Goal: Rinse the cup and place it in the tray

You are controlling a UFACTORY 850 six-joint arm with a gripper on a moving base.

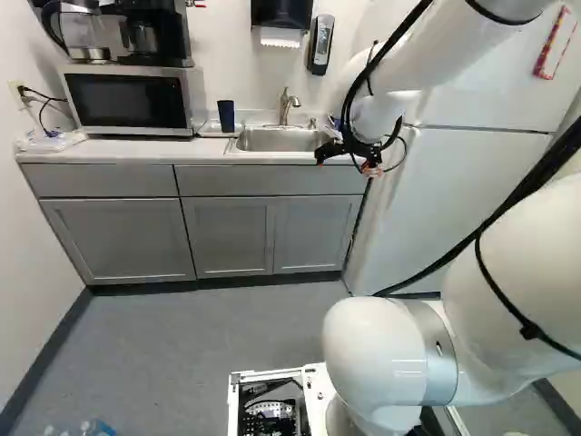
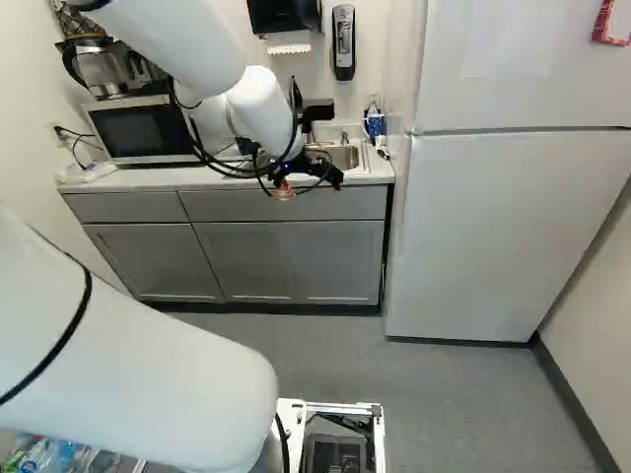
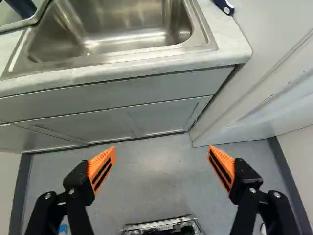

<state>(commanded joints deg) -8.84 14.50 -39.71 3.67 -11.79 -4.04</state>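
Filling much of the desk's left end, a microwave (image 1: 127, 100) stood with coffee makers (image 1: 88, 36) on top of it and loose cords (image 1: 41, 104) between it and the side wall. A faucet (image 1: 286, 104) rose behind the sink (image 1: 281, 139), which was set into the desk toward its right end. At the right back corner was a blue-and-white container (image 2: 375, 122), and near the right edge lay a small blue-handled thing (image 3: 223, 7). The tall white fridge (image 2: 503, 227) closed off that end, so it walled in the hand's right side. A towel dispenser (image 1: 282, 13) and a soap dispenser (image 1: 320, 45) hung on the back wall.

The desk (image 1: 136, 151) had a pale top over grey cabinets (image 1: 100, 238), and a grey floor (image 1: 191, 350) ran out in front.

The dark blue cup (image 1: 226, 115) stood upright in the tray (image 3: 35, 18), between the microwave and the sink, toward the desk's back edge. From the hand (image 1: 347, 163), it was ahead and well off to the left, beyond the near left corner of the sink. The hand hung short of the desk's front edge, its fingers spread wide with nothing between them.
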